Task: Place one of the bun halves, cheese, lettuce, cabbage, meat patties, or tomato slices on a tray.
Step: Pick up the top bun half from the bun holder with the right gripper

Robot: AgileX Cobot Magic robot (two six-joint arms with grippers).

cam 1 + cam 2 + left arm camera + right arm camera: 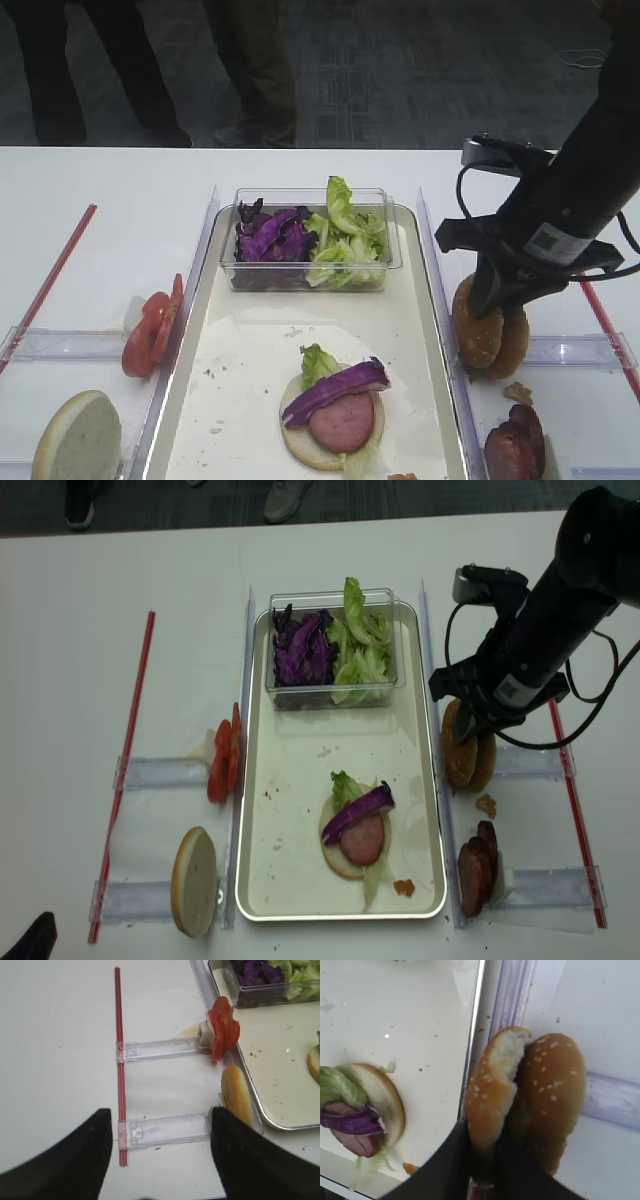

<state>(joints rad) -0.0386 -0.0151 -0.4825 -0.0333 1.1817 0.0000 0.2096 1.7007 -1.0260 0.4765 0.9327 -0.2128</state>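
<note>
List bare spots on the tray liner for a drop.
Free: tray liner between the clear box and the half-built burger, plus the strip along its left rim. Crowded: far end (box of cabbage and lettuce), near-right corner around the burger.

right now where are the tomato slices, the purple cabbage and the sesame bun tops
tomato slices (152, 332), exterior high, middle of the fan
purple cabbage (272, 236), exterior high, centre of the shreds
sesame bun tops (555, 1087), right wrist, seeded crust

Robot lab, staged burger bench
White table (100, 200), red tape strips (125, 770), onlookers' legs (250, 70) on grey carpet (420, 70).
</note>
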